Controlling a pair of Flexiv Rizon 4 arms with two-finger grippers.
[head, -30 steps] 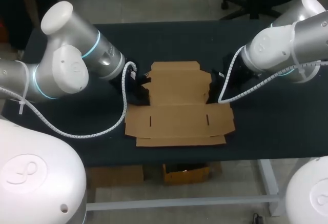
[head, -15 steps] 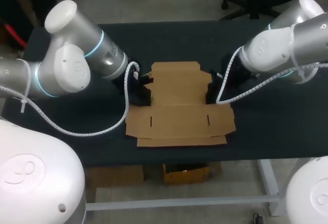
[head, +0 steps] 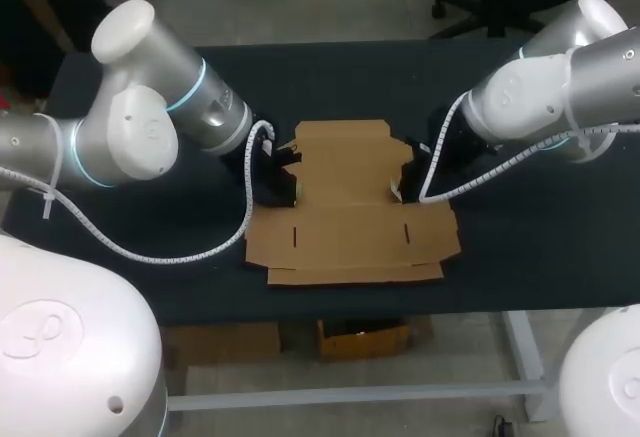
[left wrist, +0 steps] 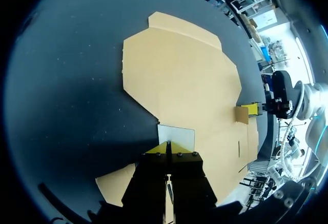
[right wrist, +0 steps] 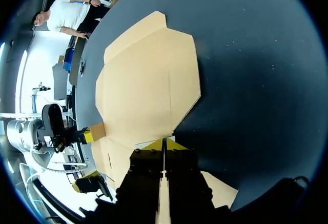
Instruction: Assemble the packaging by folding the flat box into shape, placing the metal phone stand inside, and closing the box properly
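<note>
- The box (head: 345, 202) is a plain brown cardboard blank, lying unfolded and flat on the black worktop (head: 520, 257).
- It sits midway between the worktop's left and right edges, and its near strip lies close to the front edge.
- The far panel of the box is narrower and has cut-in corners. The panel nearer the front edge is wider and carries two short slits (head: 293, 237), one toward each side. A thin strip runs along its front.
- The left arm (head: 150, 127) comes in from the left side of the worktop, and the left claw (head: 285, 185) is down at the box's left edge, where the two panels meet.
- In the left wrist view the left claw (left wrist: 168, 146) is clenched, its yellow tips pressed together with only a hairline between them. A pale side flap (left wrist: 177, 134) stands face-on just ahead of the tips and touches them, but it is not caught between them.
- The right arm (head: 560, 87) comes in from the right side, and the right claw (head: 402, 185) is down at the box's right edge, directly across from the left one.
- In the right wrist view the right claw (right wrist: 164, 144) is likewise clenched, tips together at the cardboard's edge with nothing visible between them.
- Each wrist view shows the broad tan sheet of the box (right wrist: 148, 80) stretching ahead, with the other claw at its far side next to a small raised tab.
</note>
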